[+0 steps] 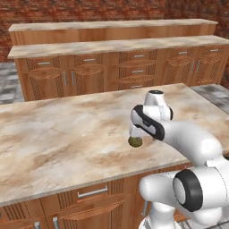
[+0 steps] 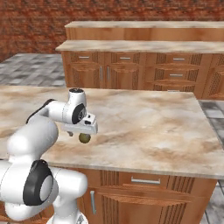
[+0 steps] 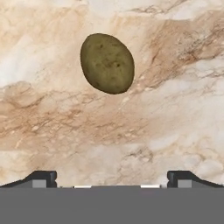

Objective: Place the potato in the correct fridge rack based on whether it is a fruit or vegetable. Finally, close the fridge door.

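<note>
Hand view looks straight down on the potato (image 3: 107,63), an olive-brown, speckled oval lying on the marbled beige counter (image 3: 166,109). It sits above the middle of that picture, a little to the left, with its long axis tilted slightly. Nothing touches it. The two dark fingertips (image 3: 41,178) of the gripper (image 3: 112,179) rise at the bottom edge, set wide apart, with bare stone between them; the tool is spread and holds nothing, and the potato lies clear of both tips.

In the left base view the potato (image 1: 135,142) shows as a small dark-olive lump on the counter (image 1: 53,134), close to the white hand of the arm (image 1: 179,138), near the front edge of the slab. The gripper (image 1: 136,134) hangs off to one side of it, pointing down. The right base view gives the same relation from the other side: the potato (image 2: 84,138) rests on the counter (image 2: 148,122) close to the gripper (image 2: 83,131), close to the near edge, and whether the fingers reach down beside it cannot be told from here.

Beyond the counter runs a row of wooden cabinets (image 1: 112,67) with grey bar handles under a pale stone top, and behind them a red brick wall (image 1: 85,11). Grey floor tiles (image 2: 30,65) show at the sides.
</note>
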